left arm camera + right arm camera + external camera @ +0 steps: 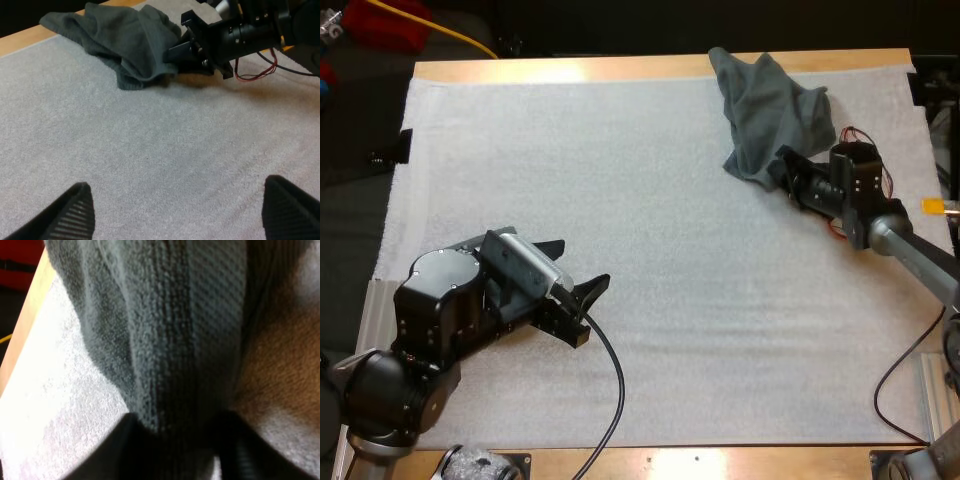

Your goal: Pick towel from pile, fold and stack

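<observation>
A crumpled dark grey-green towel (pixel 770 108) lies at the far right of the white mat (pixel 650 200), partly over the mat's back edge. My right gripper (pixel 782 163) is at the towel's near edge, and in the right wrist view a fold of the towel (pixel 185 350) runs down between its two fingers, which press on it from both sides. From the left wrist view the right gripper (pixel 192 49) meets the towel (pixel 125 35) at its rim. My left gripper (pixel 576 272) hovers high over the mat's near left, open, with nothing between its fingers (pixel 75 212).
The wooden table edge (pixel 620 68) runs along the far side just behind the towel. Bare mat stretches between the two arms across the middle and near right.
</observation>
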Controlling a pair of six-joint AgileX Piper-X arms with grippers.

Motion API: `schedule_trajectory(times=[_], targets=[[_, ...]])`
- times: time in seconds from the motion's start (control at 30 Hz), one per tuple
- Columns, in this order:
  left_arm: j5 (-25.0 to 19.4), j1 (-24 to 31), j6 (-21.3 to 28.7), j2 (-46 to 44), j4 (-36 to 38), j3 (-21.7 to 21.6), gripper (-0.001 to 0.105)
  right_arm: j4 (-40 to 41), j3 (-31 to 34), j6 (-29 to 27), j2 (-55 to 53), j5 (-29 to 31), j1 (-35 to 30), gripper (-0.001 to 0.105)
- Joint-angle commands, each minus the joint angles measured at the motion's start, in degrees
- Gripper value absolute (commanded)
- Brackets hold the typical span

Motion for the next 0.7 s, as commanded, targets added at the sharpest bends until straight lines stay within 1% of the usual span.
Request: schedule_trajectory(times=[0.0, 0.07, 0.1, 0.23, 0.3, 0.47, 0.5, 0.6, 0.67], targets=[[-0.2, -0.3, -0.5, -0.1, 0.0, -0.4, 0.068, 0.1, -0.3, 0.1, -0.1, -0.2, -0.3, 0.018], [-0.2, -0.3, -0.5, -0.1, 0.0, -0.4, 0.068, 0.1, -0.3, 0.1, -0.1, -0.3, -0.2, 0.006], [-0.2, -0.3, -0.5, -0.1, 0.0, -0.4, 0.068, 0.2, -0.3, 0.1, -0.1, -0.3, -0.2, 0.002], [-0.2, -0.3, -0.5, -0.1, 0.0, -0.4, 0.068, 0.7, -0.3, -0.8, -1.1, -0.2, -0.1, 0.002], [-0.2, -0.3, -0.5, -0.1, 0.0, -0.4, 0.068, 1.3, -0.3, -4.0, -2.3, -0.2, 0.2, 0.002], [-0.2, -0.3, -0.5, -0.1, 0.0, -0.4, 0.068, 7.5, -0.4, -16.4, -9.4, 6.4, 1.7, 0.002], [-0.2, -0.3, -0.5, -0.1, 0.0, -0.4, 0.068, 8.4, -0.5, -18.1, -10.3, 7.1, 1.9, 0.002], [-0.2, -0.3, -0.5, -0.1, 0.0, -0.4, 0.068, 13.0, -1.7, -24.7, -14.0, 9.2, 2.5, 0.002], [-0.2, -0.3, -0.5, -0.1, 0.0, -0.4, 0.068, 17.5, -3.8, -30.4, -16.1, 11.3, 3.1, 0.002]])
